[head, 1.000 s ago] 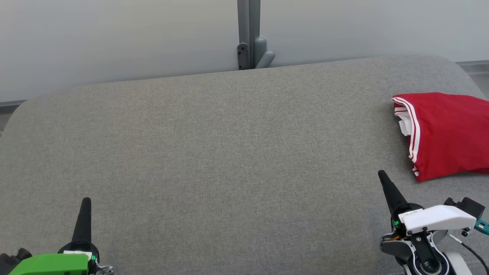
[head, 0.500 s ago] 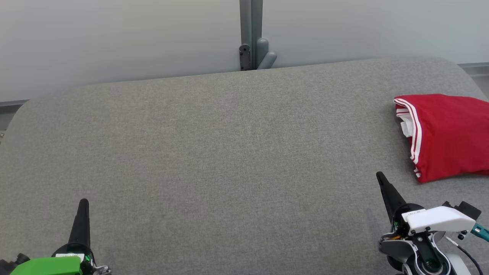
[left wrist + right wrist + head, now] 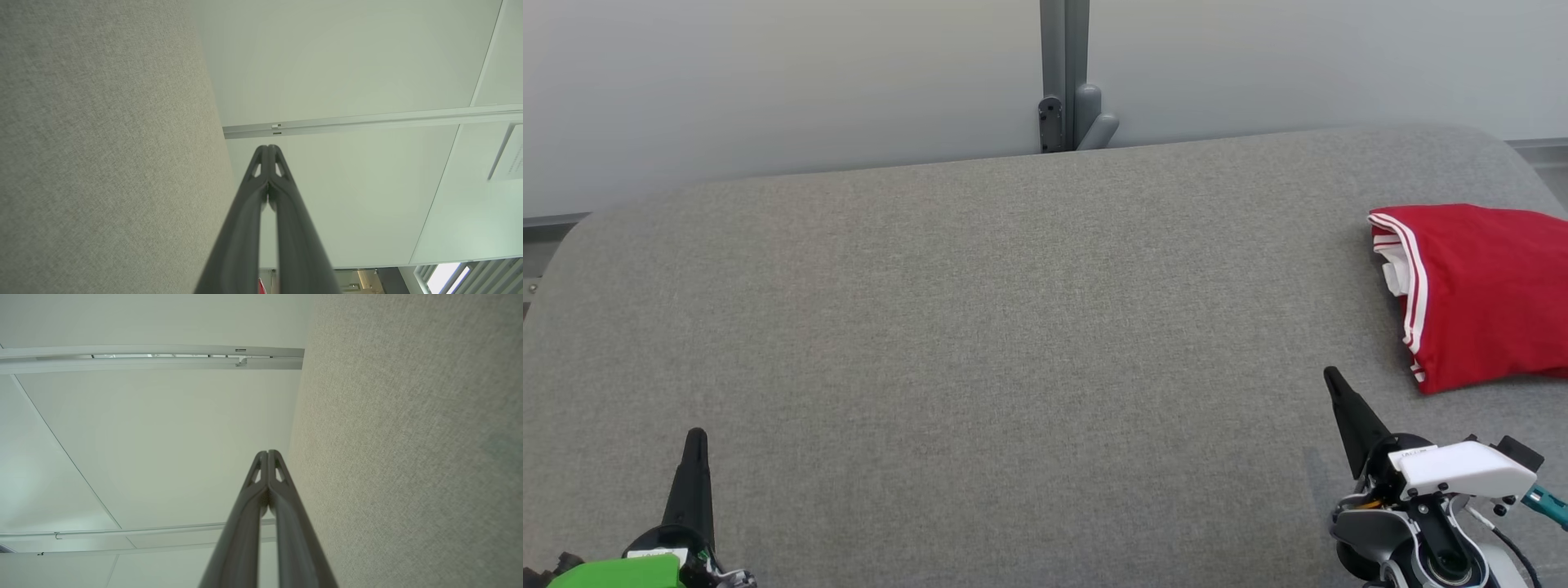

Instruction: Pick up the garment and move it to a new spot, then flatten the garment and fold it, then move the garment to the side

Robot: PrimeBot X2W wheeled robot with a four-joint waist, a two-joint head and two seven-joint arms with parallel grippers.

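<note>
Left gripper (image 3: 696, 434) and right gripper (image 3: 1330, 375) both closed, empty, over grey surface (image 3: 1013, 327); folded red garment (image 3: 1482, 294) near right edge.

The head camera looks forward and down from above the near side of a grey fabric-covered table (image 3: 1013, 327), taking in its far edge and the pale wall (image 3: 768, 82) behind. The left wrist camera sits close behind the left gripper (image 3: 268, 148), rolled sideways just above the fabric, which runs up that view's left side. The right wrist camera mirrors this behind the right gripper (image 3: 267, 452). All three views share fabric and wall.
</note>
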